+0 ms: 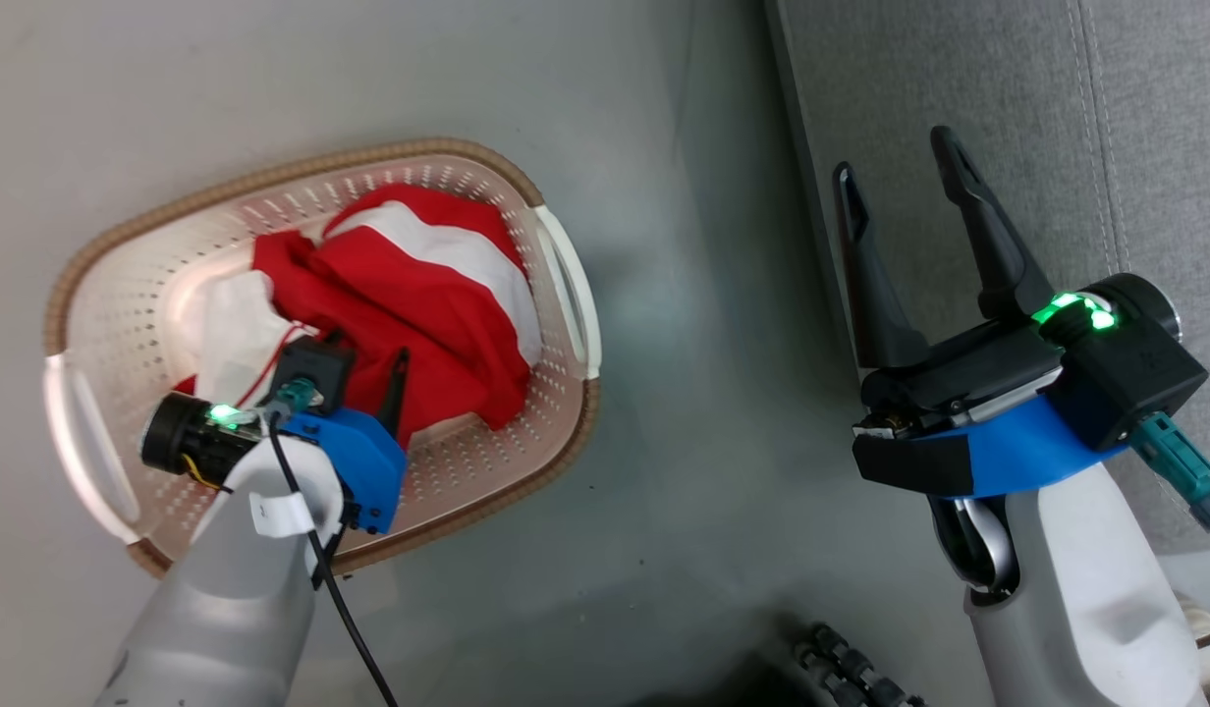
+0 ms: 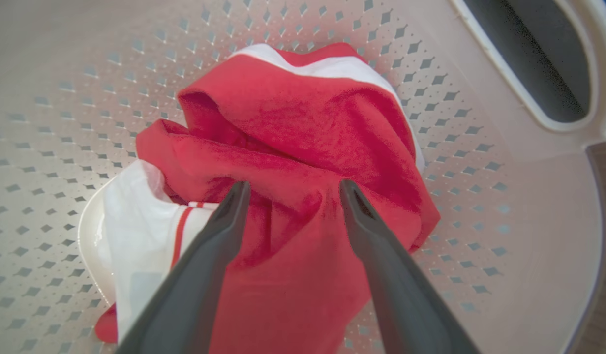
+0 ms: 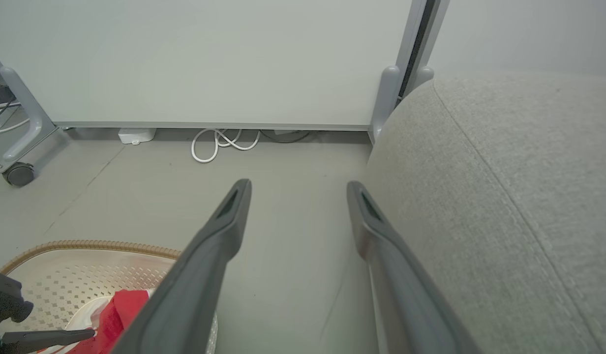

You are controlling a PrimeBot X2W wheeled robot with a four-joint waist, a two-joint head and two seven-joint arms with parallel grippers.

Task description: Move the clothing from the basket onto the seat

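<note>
Head view: an oval cream-white perforated plastic laundry basket (image 1: 271, 182) with a brown rope rim sits on the grey floor (image 1: 684, 412), well left of the large grey fabric sofa seat (image 1: 1037, 118). The soft bright red clothing with broad white stripes (image 1: 409, 295) is bunched inside the basket and none is on the seat, so the task looks barely begun. Here the left gripper (image 1: 364, 363) reaches down into the basket over the heap, presumably lined up for a first pick. The right gripper (image 1: 892, 152) hovers by the seat's front edge, fingers spread wide on nothing, likely parked out of the way. Left wrist view: the fingers stand apart, straddling a raised red fold, tips at the cloth. Touching or just above, can't tell. Nothing pinched. That fold looks like a decent handle, and closing there should gather enough fabric. Right wrist view: fingers open over bare floor, the seat edge just beside one of them, the basket rim and a bit of red at lower left, and a white cable coil (image 3: 219, 142) by the far wall (image 3: 185, 59).
</note>
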